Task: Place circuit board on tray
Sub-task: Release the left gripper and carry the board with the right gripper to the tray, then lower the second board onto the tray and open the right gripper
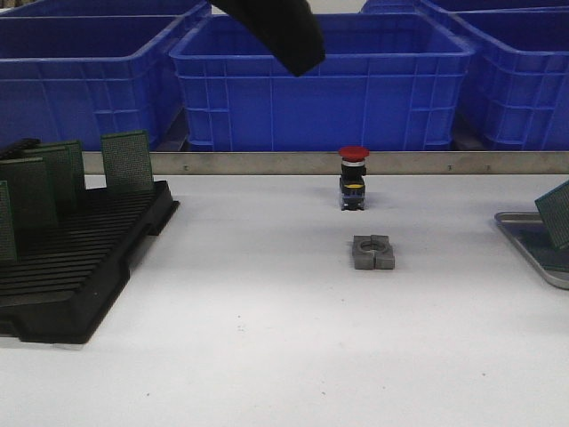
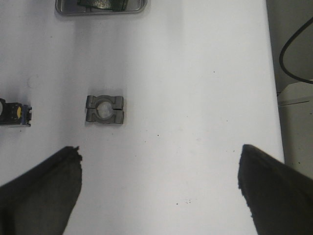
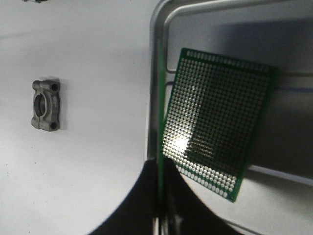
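Right wrist view: circuit board (image 3: 217,122) is clamped by right gripper (image 3: 160,215) over tray (image 3: 161,19); left gripper (image 2: 159,188) is held apart

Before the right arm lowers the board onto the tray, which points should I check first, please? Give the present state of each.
1. Board held by right gripper: ok, its edge rises from between the fingers.
2. Board above tray: ok in the front view; whether it is fully inside the rim, cannot tell.
3. Tray floor free: cannot tell; the right wrist view shows a board face there, perhaps only a reflection.
4. Left gripper out of the way: ok, open, empty, over the table.
5. Block and button clear of tray: ok.
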